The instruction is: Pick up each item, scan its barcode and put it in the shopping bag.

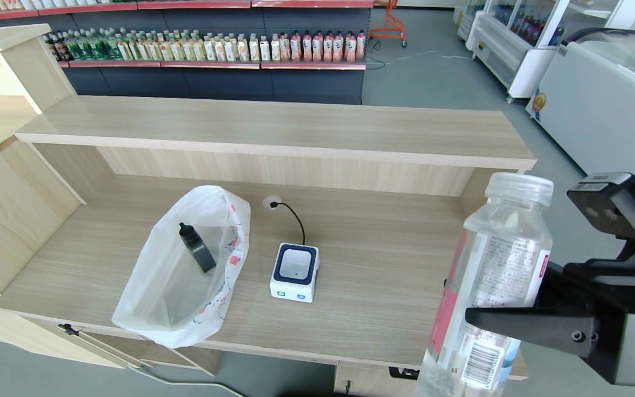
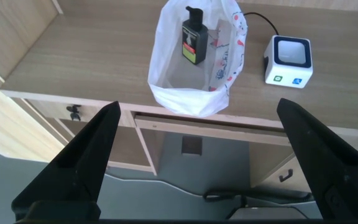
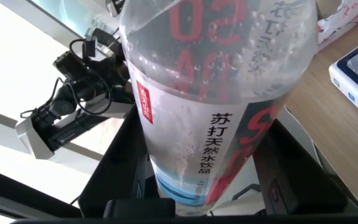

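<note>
My right gripper (image 1: 507, 322) is shut on a clear plastic water bottle (image 1: 494, 270) with a red and white label, held upright off the counter's right front corner. Its barcode (image 1: 481, 364) faces the head camera. In the right wrist view the bottle (image 3: 222, 93) sits between the fingers. The white barcode scanner (image 1: 294, 271) with a dark window lies at the counter's middle. Left of it stands the open white shopping bag (image 1: 185, 270) with a dark pump bottle (image 1: 197, 248) inside. My left gripper (image 2: 197, 162) is open, raised in front of the counter, facing the bag (image 2: 197, 62).
The scanner's black cable (image 1: 294, 216) runs to a grommet at the counter's back. A raised wooden ledge (image 1: 273, 129) borders the far side and a side wall (image 1: 14, 187) the left. Drawers (image 2: 204, 143) lie under the counter's front edge.
</note>
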`<state>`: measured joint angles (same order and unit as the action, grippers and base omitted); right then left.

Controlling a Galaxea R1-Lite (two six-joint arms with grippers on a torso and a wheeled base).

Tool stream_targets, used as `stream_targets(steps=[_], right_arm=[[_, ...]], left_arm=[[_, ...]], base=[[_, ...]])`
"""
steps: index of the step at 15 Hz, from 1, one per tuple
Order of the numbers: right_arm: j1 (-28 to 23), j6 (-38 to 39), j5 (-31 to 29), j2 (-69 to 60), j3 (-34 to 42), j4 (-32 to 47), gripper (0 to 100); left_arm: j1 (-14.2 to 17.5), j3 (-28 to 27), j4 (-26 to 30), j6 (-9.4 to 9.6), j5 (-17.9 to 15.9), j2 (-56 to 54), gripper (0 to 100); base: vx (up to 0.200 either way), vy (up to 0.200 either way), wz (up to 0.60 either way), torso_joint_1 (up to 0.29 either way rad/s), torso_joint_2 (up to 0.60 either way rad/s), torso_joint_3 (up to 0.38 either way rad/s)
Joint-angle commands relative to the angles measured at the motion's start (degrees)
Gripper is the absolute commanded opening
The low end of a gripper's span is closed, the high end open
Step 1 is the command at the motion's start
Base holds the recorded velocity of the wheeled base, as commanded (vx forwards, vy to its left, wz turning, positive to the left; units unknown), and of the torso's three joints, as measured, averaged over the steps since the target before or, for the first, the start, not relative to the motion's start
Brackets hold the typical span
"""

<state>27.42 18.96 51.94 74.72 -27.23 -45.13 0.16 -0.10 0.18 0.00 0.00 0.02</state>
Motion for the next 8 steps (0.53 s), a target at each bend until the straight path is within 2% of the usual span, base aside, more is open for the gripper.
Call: stream_targets(steps=[1,8], right_arm=[[0.44,-0.06,0.00,0.34,-0.10,-0.05,0],[0.44,-0.06,-0.09,0.61,1.66,0.13,0]], left_arm=[[0.02,0.01,-0.01,0.00,0.00,-0.02,100],[0.02,0.01,-0.01,0.00,-0.09,-0.02,100]], base=[[0.000,0.000,0.00,0.000,0.00,0.000],[0.000,0.000,0.00,0.000,0.00,0.000]])
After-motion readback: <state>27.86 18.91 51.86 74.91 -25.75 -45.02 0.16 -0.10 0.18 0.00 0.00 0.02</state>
